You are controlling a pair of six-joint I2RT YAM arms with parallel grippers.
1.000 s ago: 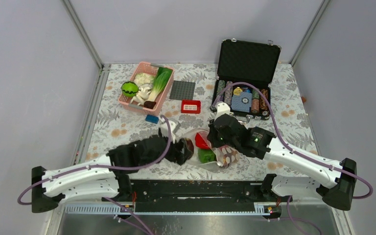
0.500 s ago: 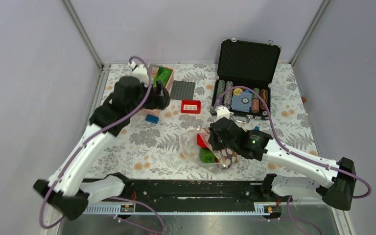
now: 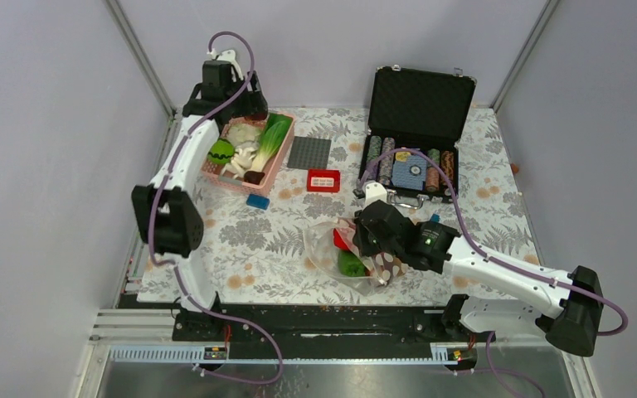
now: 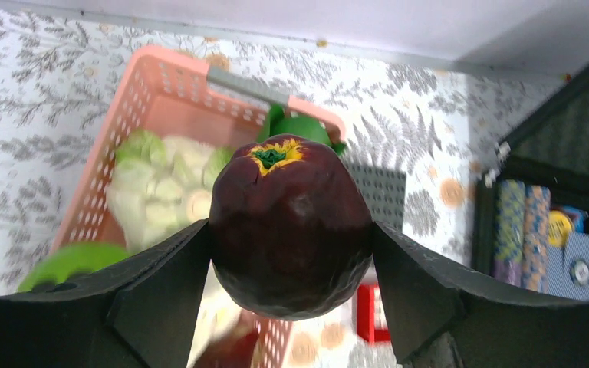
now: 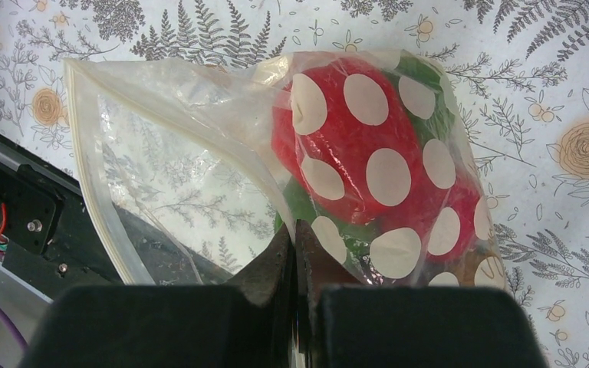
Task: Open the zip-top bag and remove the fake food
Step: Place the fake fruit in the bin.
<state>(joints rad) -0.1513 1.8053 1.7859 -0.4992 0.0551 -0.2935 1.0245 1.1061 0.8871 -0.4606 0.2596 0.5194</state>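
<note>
Two claws are both busy. My left gripper (image 4: 291, 238) grasps a glossy dark maroon plastic fruit (image 4: 287, 192) with a green-and-yellow stem end, over the pink slotted plastic basket (image 4: 134, 100) at the far left. My right gripper (image 5: 295, 245) is clenched on the clear cream-dotted zip-top bag (image 5: 199, 169), lying near, right of centre, its mouth open, with red and green plastic pieces (image 5: 353, 153) inside.

I have swung the left gripper (image 4: 291, 257), clamped on a dark maroon fruit (image 4: 290, 207), from beside the zip-top bag (image 3: 322, 249) up to the far corner, above the pink basket (image 4: 126, 107).
</note>
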